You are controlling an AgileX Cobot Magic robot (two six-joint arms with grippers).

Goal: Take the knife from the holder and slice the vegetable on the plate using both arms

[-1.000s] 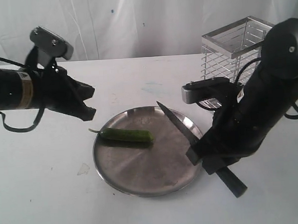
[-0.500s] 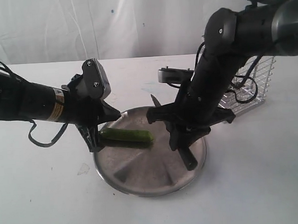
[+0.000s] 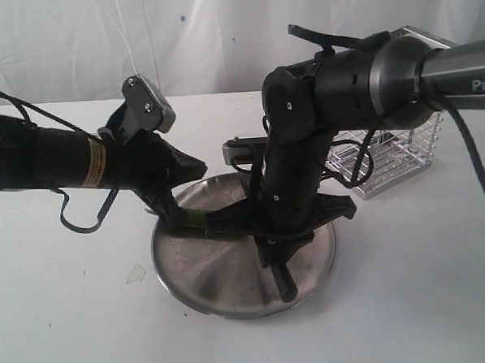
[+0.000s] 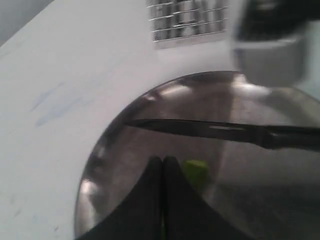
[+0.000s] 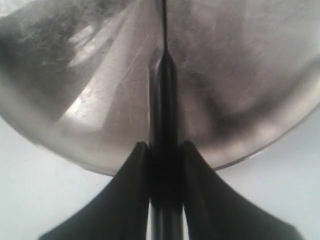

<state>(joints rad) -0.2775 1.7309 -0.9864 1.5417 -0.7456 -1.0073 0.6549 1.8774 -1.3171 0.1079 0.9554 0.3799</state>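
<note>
Right claw (image 5: pixel 165 147) clamps the knife (image 5: pixel 164 100) by its handle, blade crosswise to the vegetable (image 4: pixel 195 170), which lies left-to-right on the plate (image 3: pixel 199 291), its left end under the pinched-shut left claw (image 4: pixel 162 165).

Exterior view: white letters "PiP" (image 3: pixel 483 84) are showing on the grey tube of the right arm (image 3: pixel 452 65), hard against the frame's right edge. The word is running out of the picture, so only these three letters can be read.

A yellow label (image 3: pixel 97 162) is wrapping around the black body of the left arm (image 3: pixel 30 160). It is carrying small dark print that is too small and blurred to read.

Both wrist views are giving nothing legible.
</note>
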